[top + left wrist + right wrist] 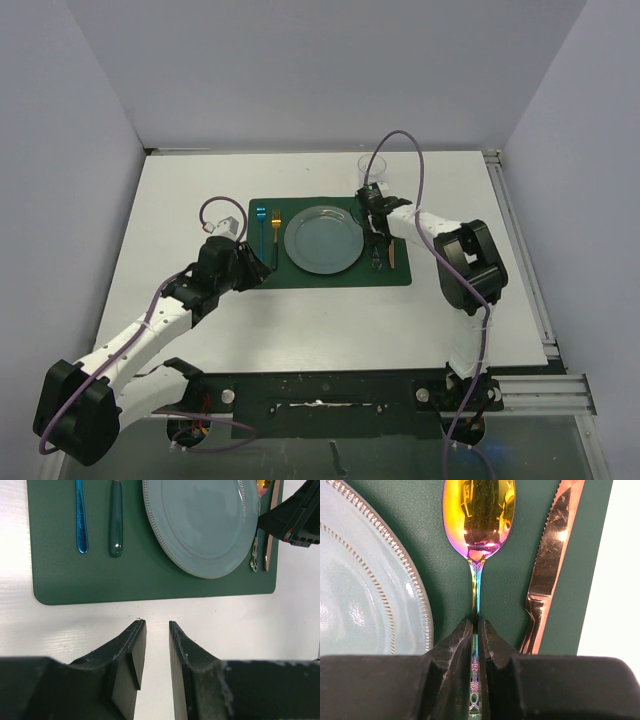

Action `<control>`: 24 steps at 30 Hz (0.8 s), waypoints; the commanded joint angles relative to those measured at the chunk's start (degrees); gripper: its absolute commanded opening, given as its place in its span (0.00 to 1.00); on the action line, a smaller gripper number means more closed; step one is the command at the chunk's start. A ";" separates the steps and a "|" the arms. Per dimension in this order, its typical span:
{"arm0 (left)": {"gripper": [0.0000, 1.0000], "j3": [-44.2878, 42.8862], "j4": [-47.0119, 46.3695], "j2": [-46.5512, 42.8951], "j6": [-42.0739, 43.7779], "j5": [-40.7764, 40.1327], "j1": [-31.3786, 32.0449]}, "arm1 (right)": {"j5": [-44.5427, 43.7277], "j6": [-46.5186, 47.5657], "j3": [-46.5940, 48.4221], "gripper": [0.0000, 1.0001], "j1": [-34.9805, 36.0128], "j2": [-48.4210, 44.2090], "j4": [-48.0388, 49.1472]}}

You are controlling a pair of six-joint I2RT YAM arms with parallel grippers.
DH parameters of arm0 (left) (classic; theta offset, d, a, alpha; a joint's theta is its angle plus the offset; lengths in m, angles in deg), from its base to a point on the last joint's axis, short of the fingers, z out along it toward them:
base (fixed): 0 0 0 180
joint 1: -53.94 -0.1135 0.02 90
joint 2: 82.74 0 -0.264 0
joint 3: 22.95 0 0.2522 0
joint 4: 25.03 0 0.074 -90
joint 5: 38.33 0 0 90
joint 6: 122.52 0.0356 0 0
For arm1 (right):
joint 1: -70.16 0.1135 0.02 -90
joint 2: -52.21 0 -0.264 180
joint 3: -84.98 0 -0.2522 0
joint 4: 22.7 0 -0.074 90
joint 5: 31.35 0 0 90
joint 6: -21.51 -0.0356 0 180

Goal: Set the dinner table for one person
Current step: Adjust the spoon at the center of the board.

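- Rainbow-metal spoon (479, 510): my right pincer (475, 626) is clamped tight on its thin handle. Bowl points away from me, btw the plate (365, 590) and the copper knife (547, 570), over the green placemat (445, 570). Can't tell if it's lifted.
- my left pincer (156, 625): fingers a bit apart, nothing in the gap, above bare white top just off the mat's near edge.
- the dinner table (180, 200): big white top under everything, mat approx mid-table.

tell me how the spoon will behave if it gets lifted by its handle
Probably stiff: the spoon looks like polished metal. Likely slippery, since the right hand pinches only its thin, glossy handle. The wide bowl may make it pivot downward.
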 commanded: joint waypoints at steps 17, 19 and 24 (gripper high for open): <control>0.25 -0.30 -1.88 -0.75 0.63 -0.47 0.05 | -3.04 -2.89 1.94 0.00 1.24 0.74 -1.63; 0.25 -0.30 -1.97 -0.68 0.63 -0.45 0.07 | -3.82 -3.67 1.69 0.00 1.31 0.70 -1.84; 0.25 -0.23 -2.06 -0.72 0.72 -0.47 0.07 | -4.78 -5.31 0.93 0.00 1.29 0.41 -1.83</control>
